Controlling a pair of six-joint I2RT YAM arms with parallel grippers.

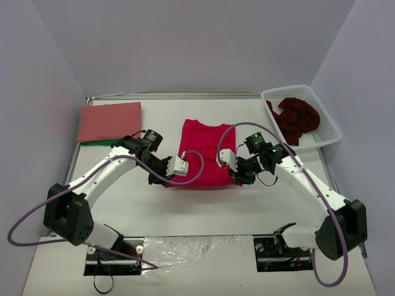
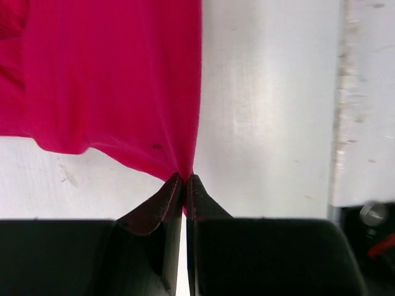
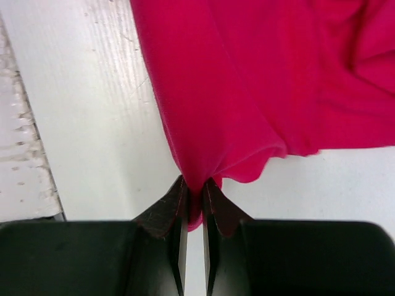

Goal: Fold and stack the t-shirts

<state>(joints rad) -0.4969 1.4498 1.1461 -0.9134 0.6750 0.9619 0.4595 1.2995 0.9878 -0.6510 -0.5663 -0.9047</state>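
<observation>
At the centre of the overhead view, a crimson shirt (image 1: 203, 154) is partly lifted off the white table (image 1: 203, 209). Its bottom edge faces the lower part of the frame. The left gripper (image 1: 171, 176) meets the shirt's lower left corner and the right gripper (image 1: 242, 176) meets its lower right corner. Holding both corners at once probably sets up an even fold, with the whole bottom edge carried toward the collar. In the upper left, a salmon shirt (image 1: 111, 121) lies folded flat, likely the start of the stack. In the upper right, a maroon shirt (image 1: 296, 117) sits crumpled in a white basket (image 1: 330, 126), not yet folded.

Low in the centre of the left wrist view, the left gripper (image 2: 185, 185) is closed, pinching a point of the crimson shirt (image 2: 105, 74). The cloth fans out to the upper left, with bare table (image 2: 265, 111) to the right.

Low in the centre of the right wrist view, the right gripper (image 3: 195, 191) is clamped on a bunched corner of the crimson shirt (image 3: 259, 80). The cloth spreads to the upper right, with bare table (image 3: 92, 111) to the left.
</observation>
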